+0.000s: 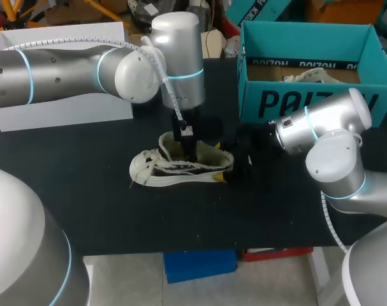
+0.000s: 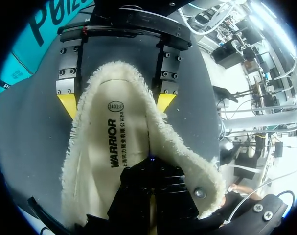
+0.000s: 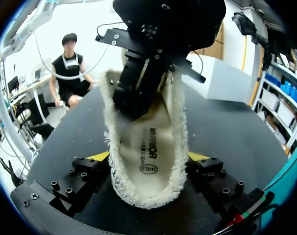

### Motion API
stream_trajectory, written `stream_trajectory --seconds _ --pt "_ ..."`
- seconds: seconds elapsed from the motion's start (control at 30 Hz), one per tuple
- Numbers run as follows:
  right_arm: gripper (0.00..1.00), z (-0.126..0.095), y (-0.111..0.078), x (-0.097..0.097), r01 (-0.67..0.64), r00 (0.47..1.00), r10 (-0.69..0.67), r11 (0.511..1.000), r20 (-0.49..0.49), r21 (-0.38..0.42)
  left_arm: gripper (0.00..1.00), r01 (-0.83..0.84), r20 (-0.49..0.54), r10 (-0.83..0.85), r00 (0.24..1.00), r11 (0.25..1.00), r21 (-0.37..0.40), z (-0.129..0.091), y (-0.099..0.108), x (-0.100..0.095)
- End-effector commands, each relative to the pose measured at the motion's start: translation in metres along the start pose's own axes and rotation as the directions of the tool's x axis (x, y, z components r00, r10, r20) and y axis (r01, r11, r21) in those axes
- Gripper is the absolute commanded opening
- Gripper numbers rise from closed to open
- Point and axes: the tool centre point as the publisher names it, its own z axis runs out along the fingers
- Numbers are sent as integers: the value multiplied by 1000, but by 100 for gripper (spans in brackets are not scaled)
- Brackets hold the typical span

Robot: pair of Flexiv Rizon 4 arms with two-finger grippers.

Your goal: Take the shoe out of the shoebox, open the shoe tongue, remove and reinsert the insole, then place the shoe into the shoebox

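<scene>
Shoe (image 1: 180, 167) is sitting on its sole at the middle of the counter (image 1: 85, 197), outside the shoebox (image 1: 308, 105), with its toe pointing to my left and its heel to my right. Its fleecy opening is gaping upward and the insole (image 2: 120, 147) is lying flat inside, print up, so I judge the insole step to be the one in hand. The right gripper (image 3: 148, 157) is sitting low at the heel, its fingers (image 3: 100, 156) clamping the heel from both flanks. This is presumably pinning the shoe so that it is neither sliding nor tipping while the other arm is working inside. The left gripper (image 1: 188, 145) is standing straight down in the opening, its fingers (image 2: 138, 191) drawn close together over the forward part of the insole. Their tips are hiding in the shoe, so I cannot tell whether they are pinching the insole or only pressing on it. Inside, the collar is crowding those fingers on both sides, so straight up is looking like the only free way out. Outside, bare counter is lying open toward the near edge and to my left. The shoebox is standing at the far right, already holding another shoe (image 1: 311, 78), with the right arm lying across the way to it.
</scene>
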Motion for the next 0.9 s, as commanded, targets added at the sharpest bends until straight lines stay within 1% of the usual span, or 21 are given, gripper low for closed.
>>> stream_trajectory --seconds 0.03,0.13,0.43,0.47,0.53,0.6,0.63,0.77,0.9 --pt "0 0 0 -1 -1 1000 1 1000 0 0 0 20 43 -20 999 1000 -10 5 0 2" --pt "0 0 0 -1 -1 1000 1 1000 0 0 0 24 63 -23 998 1000 -17 4 0 3" --pt "0 0 0 -1 -1 1000 1 1000 0 0 0 26 46 -25 999 999 -20 9 -1 4" --pt "0 0 0 -1 -1 1000 1 1000 0 0 3 26 45 -26 999 999 -20 10 -1 4" --pt "0 0 0 -1 -1 1000 1 1000 0 0 27 29 43 -28 999 999 -23 11 -1 4" --pt "0 0 0 -1 -1 1000 1 1000 0 0 40 33 41 -32 999 999 -24 11 0 4" --pt "0 0 0 -1 -1 1000 1 1000 0 0 42 36 41 -35 999 999 -25 11 0 5" --pt "0 0 0 -1 -1 1000 1 1000 0 0 37 39 54 -37 998 999 -38 11 1 5" --pt "0 0 0 -1 -1 1000 1 1000 0 0 33 59 103 -50 993 995 -82 12 2 4"
